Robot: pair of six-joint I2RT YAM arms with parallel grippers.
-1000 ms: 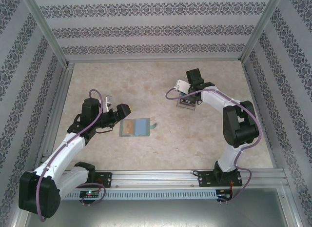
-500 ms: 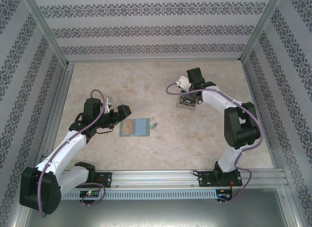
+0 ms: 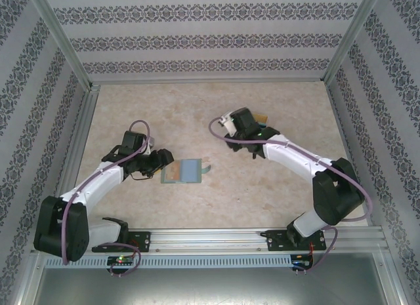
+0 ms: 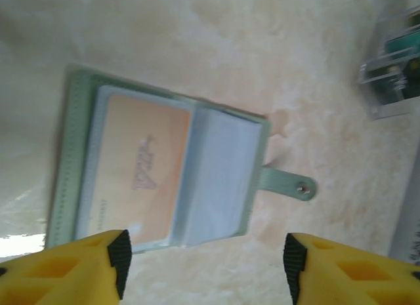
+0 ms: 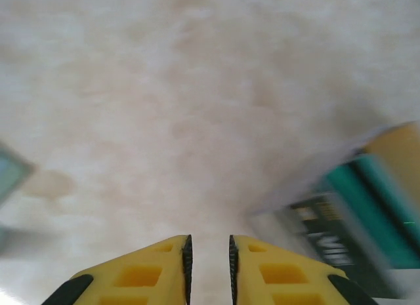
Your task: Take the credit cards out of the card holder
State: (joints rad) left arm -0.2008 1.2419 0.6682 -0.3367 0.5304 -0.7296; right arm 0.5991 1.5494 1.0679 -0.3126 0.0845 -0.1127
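Observation:
The card holder (image 3: 184,170) lies open on the table with its strap tab (image 4: 289,183) pointing right. Its left pocket holds a yellow-gold card (image 4: 141,174), and the right pocket (image 4: 220,180) looks pale grey-blue. My left gripper (image 3: 165,159) hovers at the holder's left edge, open, with nothing between its fingers (image 4: 203,243). A clear plastic box of small packs (image 5: 354,213), teal, gold and dark, lies apart from the holder and also shows at the left wrist view's edge (image 4: 394,69). My right gripper (image 5: 209,239) is over bare table between the box and the holder. Its jaws are a narrow gap apart and empty.
Patterned walls and metal rails (image 3: 72,134) enclose the marble-look table (image 3: 164,115). In the top view, the right arm (image 3: 289,151) stretches across the right half, covering most of the clear box. Bare table lies behind and in front of the holder.
The right arm has swung left and down, from over the clear box towards the holder. The left gripper has edged closer to the holder's left side.

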